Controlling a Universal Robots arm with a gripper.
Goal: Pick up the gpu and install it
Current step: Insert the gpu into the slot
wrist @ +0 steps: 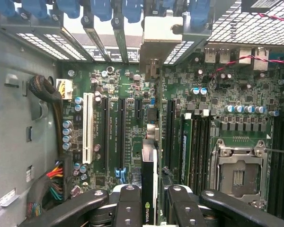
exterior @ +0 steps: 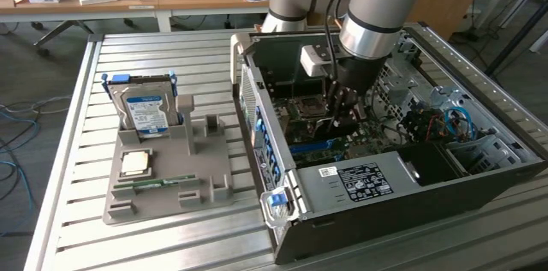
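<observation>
- One gripper [wrist: 153, 198] pinches the gpu [wrist: 149, 170] edge-on between its black fingers [wrist: 128, 201].
- Both hang inside the open computer case [exterior: 479, 178], over the long expansion slots [wrist: 106, 132] of the green motherboard [wrist: 217, 94].

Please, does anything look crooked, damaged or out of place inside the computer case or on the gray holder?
Nothing stands out. The fingers grip the gpu straight, parallel to the slots of the board inside the case. On the gray holder, the hard drive stands upright.
</observation>
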